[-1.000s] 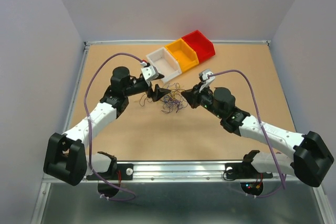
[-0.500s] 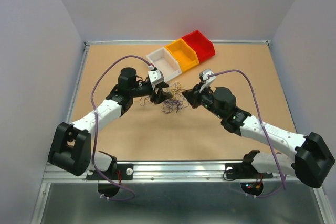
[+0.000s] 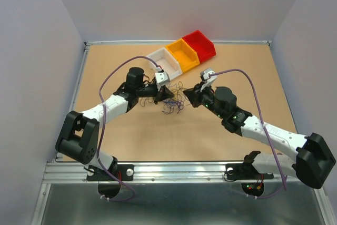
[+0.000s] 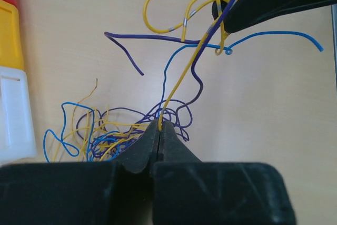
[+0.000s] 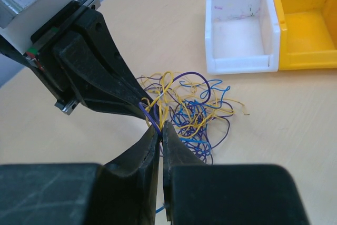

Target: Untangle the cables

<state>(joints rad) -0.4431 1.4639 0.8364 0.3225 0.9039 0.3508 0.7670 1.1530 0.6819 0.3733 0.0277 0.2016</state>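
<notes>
**Item: cables, loose heap, on bench**

**Hard to make out:** In the overhead view the strands are too fine to follow one by one, and the tips of both sets of jaws cover the points where they grip. In the left wrist view the jaws' own black body cuts off the lower part of the heap. The white bin, yellow bin and red bin show there only as slivers at the left edge. In the right wrist view the yellow bin runs off the right side.

**Changed since a second ago:** The left arm has swung inward and reached further toward the heap. The left jaws, spread then, are now pressed together. The right arm and its jaws are as they were.

**Jaws:** The left jaws are pressed together, pinching a yellow strand at their tips. The right jaws are pressed together, pinching a few strands in blue, dark purple and yellow. The two sets of tips are just beside each other.

**Description:** Hair-thin curly wires in yellow, blue and dark purple. Some of the yellow ones carry short silvery bands. Most lie tangled on the bench, just in front of the white bin, between the two arms. The yellow strand rises taut from the left jaws to the right jaws. A blue one curls off to the side.
</notes>
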